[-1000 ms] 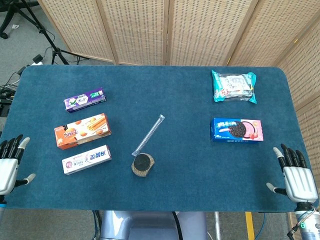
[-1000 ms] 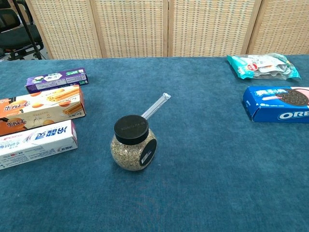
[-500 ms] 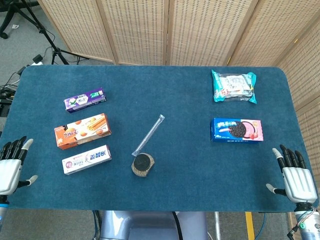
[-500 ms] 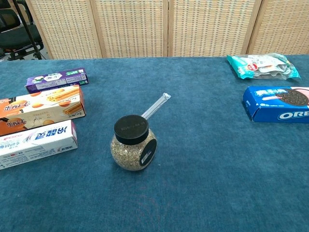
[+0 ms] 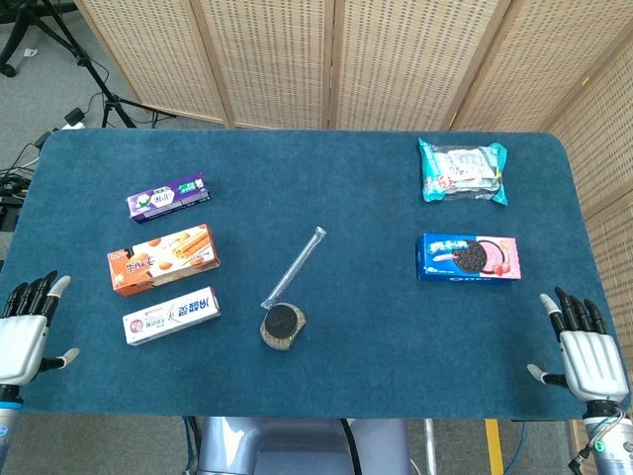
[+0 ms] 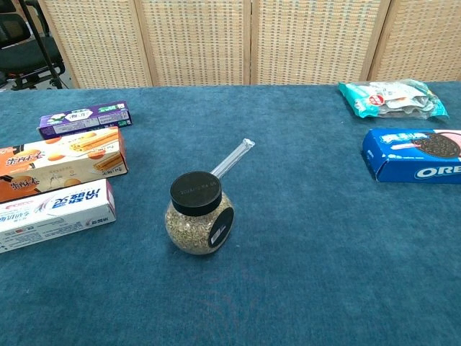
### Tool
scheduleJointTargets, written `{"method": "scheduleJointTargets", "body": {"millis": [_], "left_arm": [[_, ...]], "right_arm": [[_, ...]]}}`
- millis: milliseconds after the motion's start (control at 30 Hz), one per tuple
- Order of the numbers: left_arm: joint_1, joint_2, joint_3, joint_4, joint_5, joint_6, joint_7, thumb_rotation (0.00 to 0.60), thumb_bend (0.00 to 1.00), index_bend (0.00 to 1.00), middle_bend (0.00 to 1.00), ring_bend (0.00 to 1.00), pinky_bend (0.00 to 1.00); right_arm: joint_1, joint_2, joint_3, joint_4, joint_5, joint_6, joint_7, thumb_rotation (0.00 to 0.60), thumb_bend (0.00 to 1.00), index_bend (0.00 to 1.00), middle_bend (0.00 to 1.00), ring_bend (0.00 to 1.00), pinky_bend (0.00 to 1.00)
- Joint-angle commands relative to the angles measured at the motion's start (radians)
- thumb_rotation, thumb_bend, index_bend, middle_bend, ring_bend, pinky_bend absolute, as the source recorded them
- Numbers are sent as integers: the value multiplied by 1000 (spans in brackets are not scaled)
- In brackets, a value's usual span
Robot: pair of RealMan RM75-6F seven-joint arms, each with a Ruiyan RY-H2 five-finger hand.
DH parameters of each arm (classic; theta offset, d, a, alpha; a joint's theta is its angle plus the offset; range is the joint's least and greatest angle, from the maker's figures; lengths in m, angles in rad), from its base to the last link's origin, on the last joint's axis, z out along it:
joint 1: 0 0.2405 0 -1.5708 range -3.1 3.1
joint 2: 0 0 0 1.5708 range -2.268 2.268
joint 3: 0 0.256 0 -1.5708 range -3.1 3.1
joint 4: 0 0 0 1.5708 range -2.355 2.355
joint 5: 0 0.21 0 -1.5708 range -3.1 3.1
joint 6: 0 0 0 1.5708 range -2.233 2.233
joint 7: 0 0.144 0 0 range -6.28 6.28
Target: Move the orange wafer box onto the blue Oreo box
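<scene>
Orange wafer box (image 5: 162,258) flat on counter (image 5: 356,188), L side, w/ toothpaste box (image 5: 171,315) just beside; blue Oreo box (image 5: 468,256) well apart, R. Left hand (image 5: 24,334) & right hand (image 5: 587,354) released, fingers spread, off counter edges — nothing grasped yet.

On the blue table (image 6: 310,288), the orange wafer box (image 6: 61,162) lies at the left edge, between a purple box (image 6: 85,119) behind it and a white toothpaste box (image 6: 54,213) in front. A black-lidded jar (image 6: 199,214) stands mid-surface, a clear tube (image 6: 232,158) just behind. The blue Oreo box (image 6: 414,154) lies at the right edge, a teal packet (image 6: 392,99) behind it.
</scene>
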Motion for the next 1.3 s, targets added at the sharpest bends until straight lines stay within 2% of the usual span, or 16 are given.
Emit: {"method": "scheduleJointTargets", "body": {"millis": [33,200,333,500,700,800,1000,1300], "left_arm": [[-20,5,-16,-22,-44,-35,24,600,131,0,0,0,0],[-79,55,-62,-114,-176,-149,36,600,143,0,0,0,0],[-177,131,-135,-180,-367,-304,33,600,147,0,0,0,0],[-295,175,-204,-192,-522,-400,70,600,149,0,0,0,0],[-419,211,-243,-184,-711,-573,37,600,149,0,0,0,0],[-494,212,-224,-139,-779,-654,66,600,148,0,0,0,0],[-626,186,-149,-79,-921,-749,117,600,147,0,0,0,0],[-780,152,-10,25,-1011,-887,166,600,151,0,0,0,0]], "right_arm": [[2,0,-1,0,4,-5,-2,600,0,0,0,0,0],[6,-5,-2,2,5,-12,-9,600,0,0,0,0,0],[8,-9,-8,0,-3,-16,-17,600,0,0,0,0,0],[12,-16,-17,0,-13,-24,-31,600,0,0,0,0,0],[11,-18,-21,-4,-24,-17,-34,600,0,0,0,0,0],[10,-18,-20,-2,-25,-14,-28,600,0,0,0,0,0],[10,-15,-17,1,-20,-16,-13,600,0,0,0,0,0],[11,-15,-16,4,-17,-17,-5,600,0,0,0,0,0]]}}
